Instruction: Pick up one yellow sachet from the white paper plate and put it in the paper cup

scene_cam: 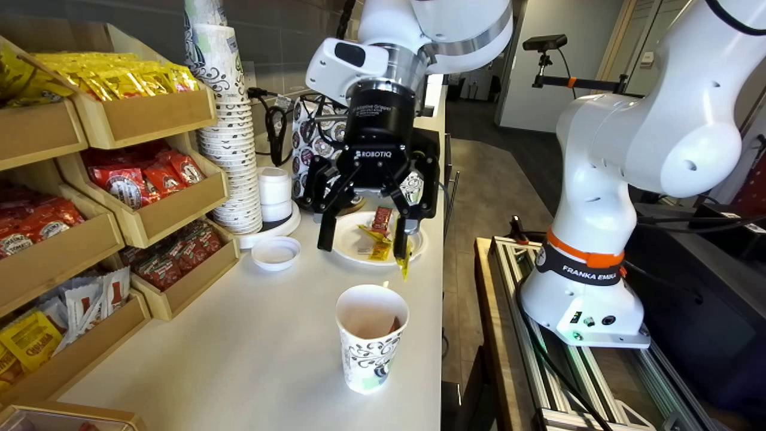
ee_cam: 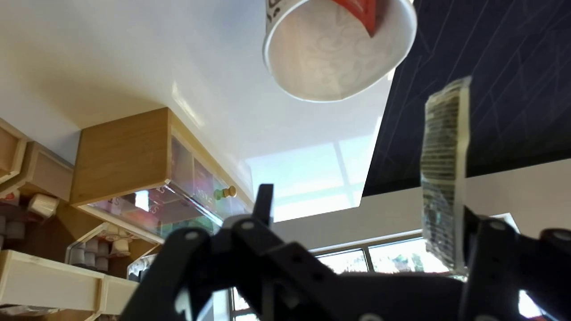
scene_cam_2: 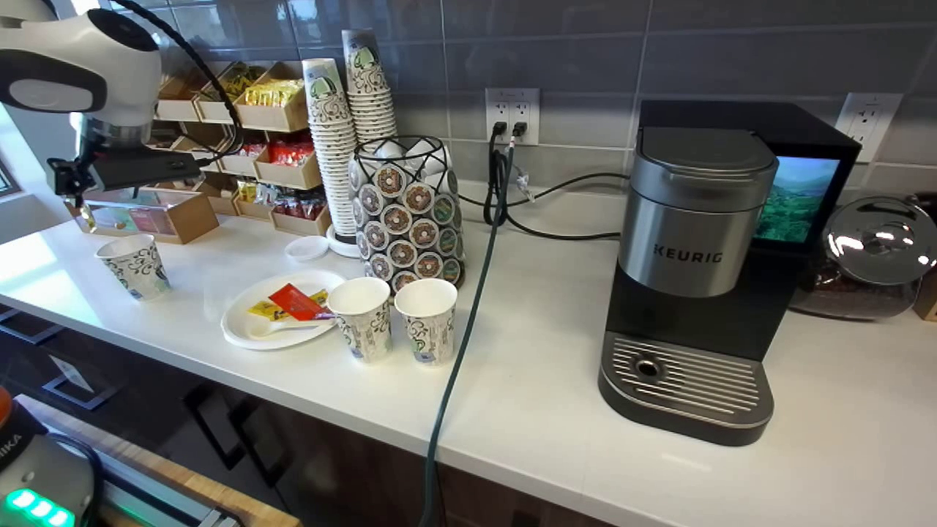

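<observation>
My gripper is open, fingers wide apart, above and behind the paper cup in an exterior view. A yellow sachet hangs from one finger; it is not pinched between both. In the wrist view this sachet stands along the right finger, its printed side showing, with that fingertip mostly hidden behind it. The paper cup stands upright on the counter with something red inside; it also shows in the wrist view and an exterior view. The white paper plate holds yellow sachets, a red packet and a spoon.
Wooden bins of packets and a tall cup stack stand along one side. A small white dish lies by the stack. Two more cups and a pod holder stand by the plate. A wooden box stands beyond the cup.
</observation>
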